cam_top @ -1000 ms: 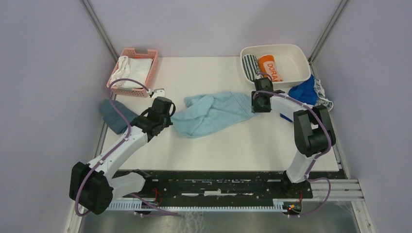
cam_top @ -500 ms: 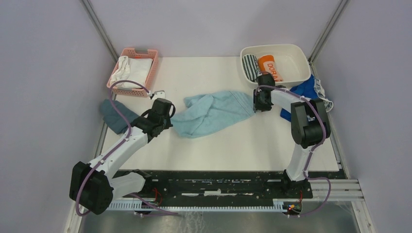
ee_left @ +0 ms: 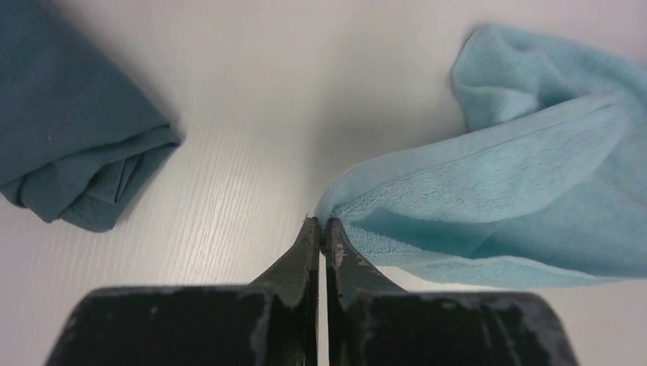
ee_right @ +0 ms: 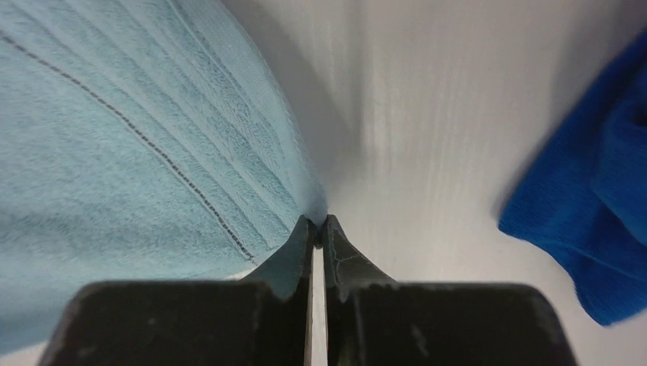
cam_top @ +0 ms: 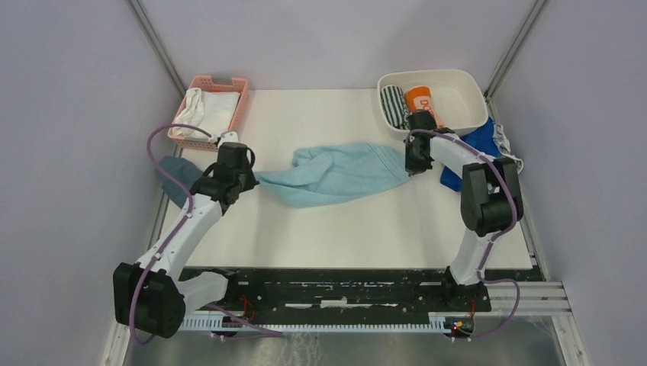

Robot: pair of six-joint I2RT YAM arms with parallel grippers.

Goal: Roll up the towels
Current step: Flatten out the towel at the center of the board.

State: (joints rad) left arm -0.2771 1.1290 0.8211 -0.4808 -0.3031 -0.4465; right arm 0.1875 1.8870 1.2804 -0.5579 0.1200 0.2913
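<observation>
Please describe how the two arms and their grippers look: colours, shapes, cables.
The left arm and right arm have white links between bulky black joint housings. A thin purple cable loops loosely along each. The left gripper and right gripper are black, each with two slim fingers tapering to narrow tips. No markings are visible.

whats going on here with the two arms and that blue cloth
Both arms are on the light blue towel in the middle of the table. The left gripper is shut on its left end and the right gripper is shut on its right end, so it lies drawn out between them, partly bunched and not rolled. The royal blue towel lies untouched near the right edge.
</observation>
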